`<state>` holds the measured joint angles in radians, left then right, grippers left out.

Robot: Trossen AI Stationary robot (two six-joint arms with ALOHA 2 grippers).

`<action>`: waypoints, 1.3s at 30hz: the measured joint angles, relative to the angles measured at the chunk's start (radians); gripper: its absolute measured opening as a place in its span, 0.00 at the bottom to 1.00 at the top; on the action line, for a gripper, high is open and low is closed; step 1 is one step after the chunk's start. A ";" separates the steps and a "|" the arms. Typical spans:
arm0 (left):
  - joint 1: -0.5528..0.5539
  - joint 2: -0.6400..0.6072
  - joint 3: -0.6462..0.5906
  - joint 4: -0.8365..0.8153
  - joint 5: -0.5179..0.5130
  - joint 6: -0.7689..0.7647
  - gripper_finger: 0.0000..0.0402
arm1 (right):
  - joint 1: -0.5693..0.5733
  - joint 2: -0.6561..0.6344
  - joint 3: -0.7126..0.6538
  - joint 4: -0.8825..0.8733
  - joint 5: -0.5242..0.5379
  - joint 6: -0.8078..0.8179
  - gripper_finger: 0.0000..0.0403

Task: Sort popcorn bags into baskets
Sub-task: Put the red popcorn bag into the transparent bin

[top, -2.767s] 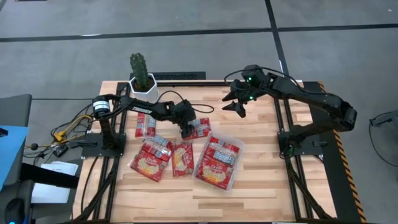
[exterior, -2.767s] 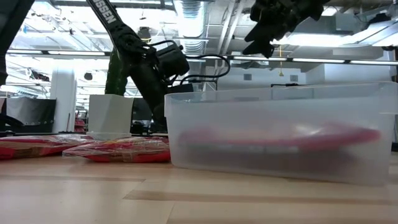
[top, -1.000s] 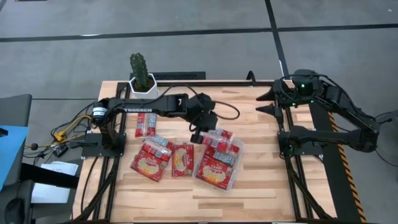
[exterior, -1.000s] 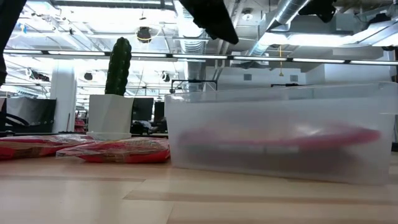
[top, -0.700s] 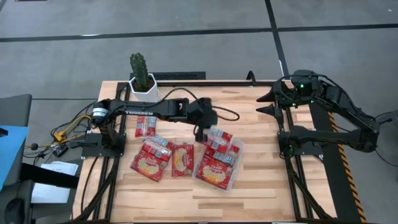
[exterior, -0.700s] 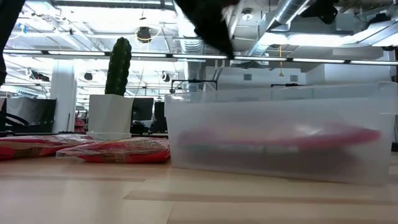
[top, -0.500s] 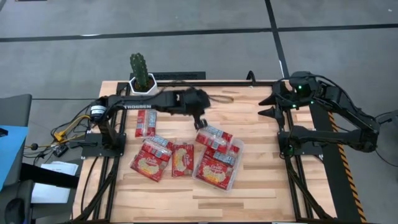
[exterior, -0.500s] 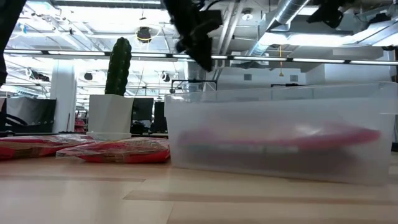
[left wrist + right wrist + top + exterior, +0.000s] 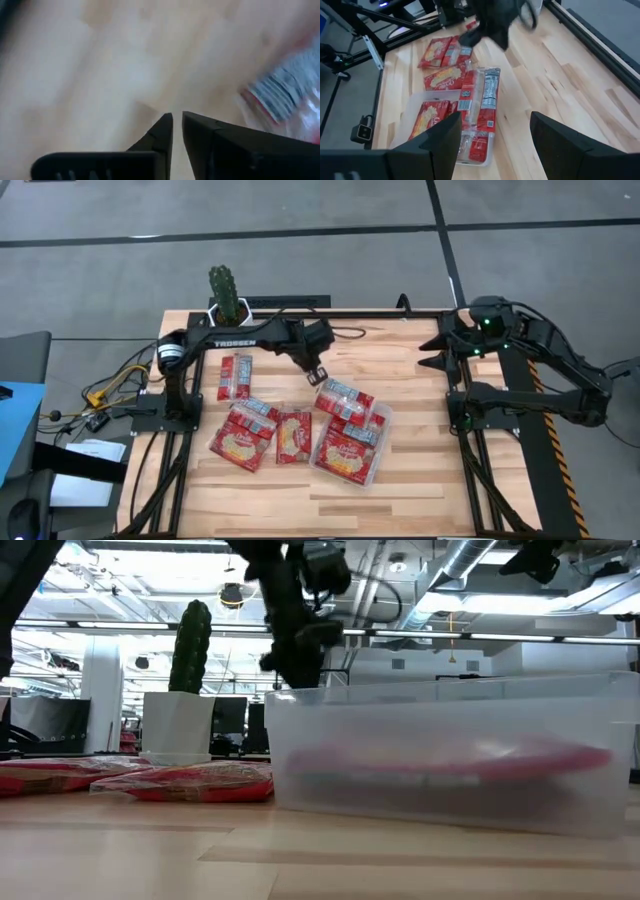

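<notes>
The clear bin [image 9: 383, 423] sits at the table's middle and holds several red popcorn bags. An oblong bag [image 9: 343, 398] lies on top at its far end, barcode side up [image 9: 487, 95]. Four more bags lie loose on the wood left of the bin: an oblong one [image 9: 235, 377] and three squarish ones [image 9: 245, 435], [image 9: 293, 435]. My left gripper [image 9: 316, 377] hangs just beyond the bin's far-left corner, above bare wood. Its fingers [image 9: 177, 119] are shut with nothing between them. My right gripper [image 9: 430, 352] waits open at the table's right edge.
A cactus in a white pot [image 9: 228, 308] stands at the far left edge, behind my left arm. Bare wood lies between the bin and the right arm's frame [image 9: 470, 395], and along the near edge.
My left gripper has risen near the bin's far end, leaving the oblong bag lying in the bin. My right arm has drawn back to the table's right edge.
</notes>
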<state>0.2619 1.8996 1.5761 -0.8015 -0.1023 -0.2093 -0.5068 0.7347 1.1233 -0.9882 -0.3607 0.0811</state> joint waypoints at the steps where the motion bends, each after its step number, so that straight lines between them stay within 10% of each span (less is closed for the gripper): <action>1: 0.000 0.000 -0.030 0.017 0.040 -0.012 0.06 | 0.000 -0.006 0.000 -0.001 0.000 0.000 0.65; 8: -0.031 -0.004 -0.160 0.229 0.205 -0.138 0.01 | 0.000 -0.049 0.000 -0.004 0.001 -0.002 0.65; 19: -0.138 -0.002 -0.165 0.372 0.194 -0.204 0.00 | 0.000 -0.112 0.000 -0.006 0.056 0.017 0.65; 29: -0.177 -0.043 -0.099 0.205 0.228 -0.218 0.00 | 0.001 -0.121 0.000 -0.007 0.054 0.051 0.65; 39: -0.368 -0.372 -0.277 0.020 -0.172 -0.399 0.01 | 0.000 -0.163 0.000 -0.093 0.054 0.054 0.65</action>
<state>-0.1059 1.5272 1.2993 -0.7811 -0.2746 -0.6088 -0.5068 0.5715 1.1233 -1.0817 -0.3069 0.1349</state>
